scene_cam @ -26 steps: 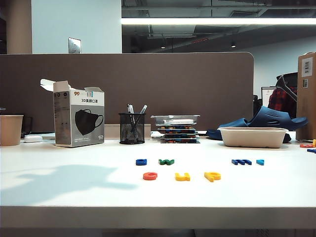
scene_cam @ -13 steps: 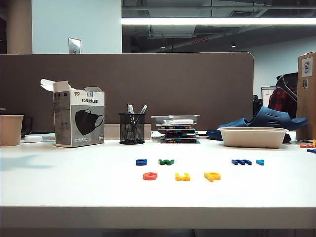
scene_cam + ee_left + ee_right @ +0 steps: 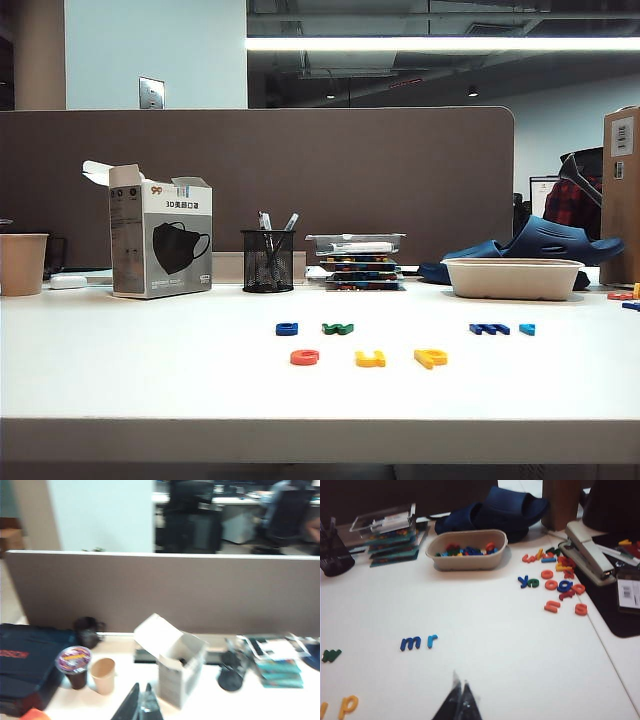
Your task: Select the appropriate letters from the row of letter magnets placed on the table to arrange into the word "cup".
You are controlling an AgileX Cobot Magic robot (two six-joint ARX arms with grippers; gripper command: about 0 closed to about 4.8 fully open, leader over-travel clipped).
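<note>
- Table (image 3: pixel 130 380): white desk top, pale front edge; neither of my arms shows in the exterior view.
- Front line of letters, exterior view: red-orange "c" (image 3: pixel 304 357), yellow "u" (image 3: pixel 370 359), yellow "p" (image 3: pixel 430 357), spaced apart, left to right.
- Back line, just behind them: blue letter (image 3: pixel 287 328) and green "w" (image 3: pixel 337 328) on the left; dark blue "m" (image 3: pixel 489 328) and cyan "r" (image 3: pixel 527 329) off to the right, with a gap between the two pairs.
- My left gripper (image 3: pixel 140 705): fingertips pressed together, nothing between them; raised above the left end of the desk, before the opened mask box (image 3: pixel 177 670). View is blurred.
- Near it: paper cup (image 3: pixel 103 675), a dark cup with a printed lid (image 3: pixel 74 665), mesh pen cup (image 3: pixel 231 672).
- My right gripper (image 3: pixel 458 700): fingertips closed on nothing, held over bare table near the "m" and "r", touching no letter.
- Right wrist view also holds: beige tray (image 3: pixel 467 550) filled with spare letters, a loose scatter of letters (image 3: pixel 555 577) beside a stapler (image 3: pixel 587 555), navy slippers (image 3: pixel 495 510) behind the tray.
</note>
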